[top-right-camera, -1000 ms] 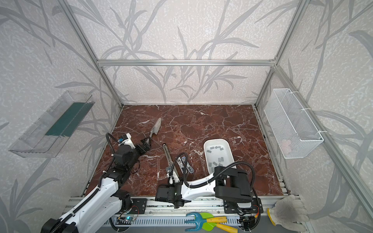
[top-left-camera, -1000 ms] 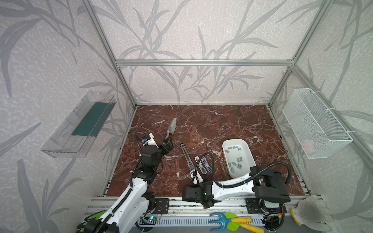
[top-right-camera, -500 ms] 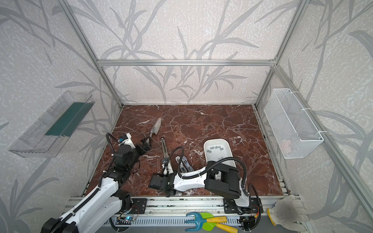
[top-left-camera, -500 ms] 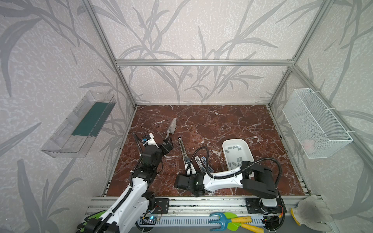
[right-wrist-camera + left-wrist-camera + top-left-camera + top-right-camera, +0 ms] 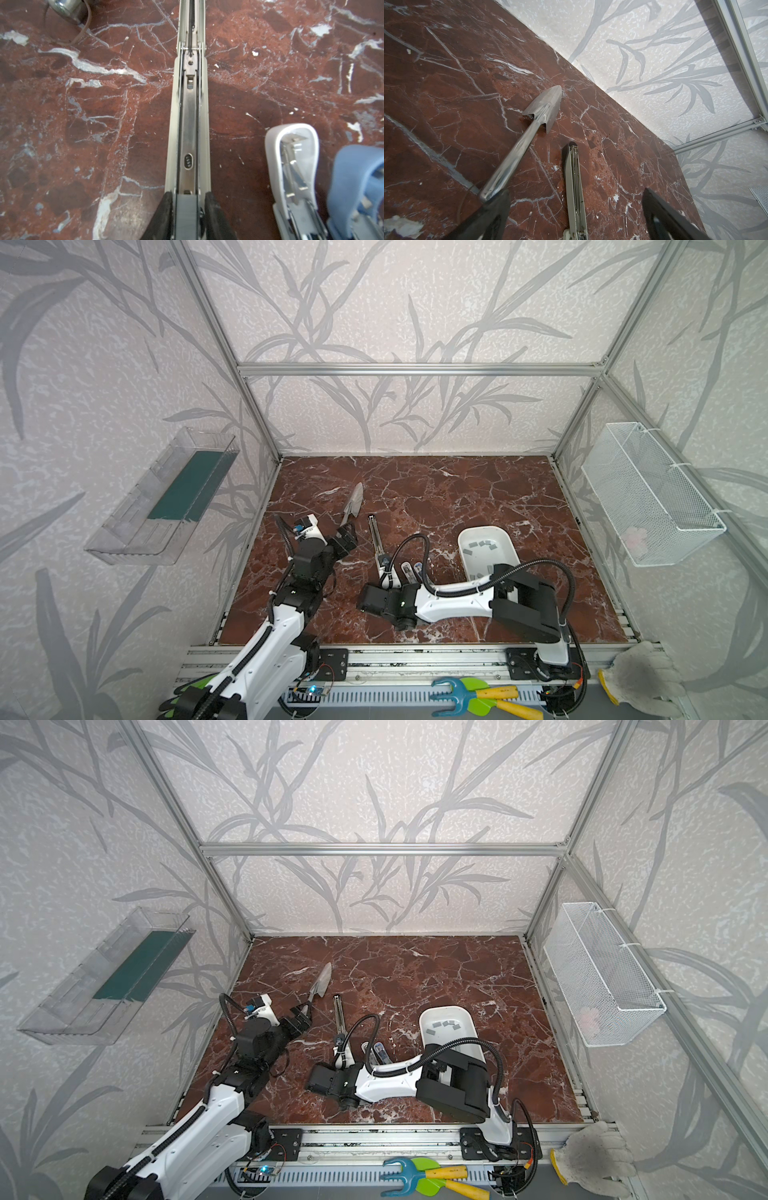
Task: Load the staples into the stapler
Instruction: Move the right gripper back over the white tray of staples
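A long beige stapler [image 5: 376, 537] [image 5: 340, 1017] lies flipped open on the marble floor, its metal channel [image 5: 188, 116] facing up. My right gripper [image 5: 188, 196] [image 5: 390, 581] is at its near end. The jaws stand slightly open, one on each side of a grey strip of staples [image 5: 186, 216] that lies in the channel. More staples [image 5: 484, 544] lie loose in the white tray [image 5: 460, 543] on the right. My left gripper [image 5: 576, 191] [image 5: 347, 537] is wide open and empty just left of the stapler's far half.
A silver trowel [image 5: 353, 506] [image 5: 544, 108] lies left of the stapler, its handle end at my left finger [image 5: 496, 209]. A small white stapler [image 5: 291, 166] and a blue one [image 5: 353, 176] lie beside my right gripper. A wire basket [image 5: 648, 497] hangs on the right wall.
My right arm has swung left and forward, and the long stapler has slid toward the back. The right jaws have loosened around the strip. The left arm has stayed still.
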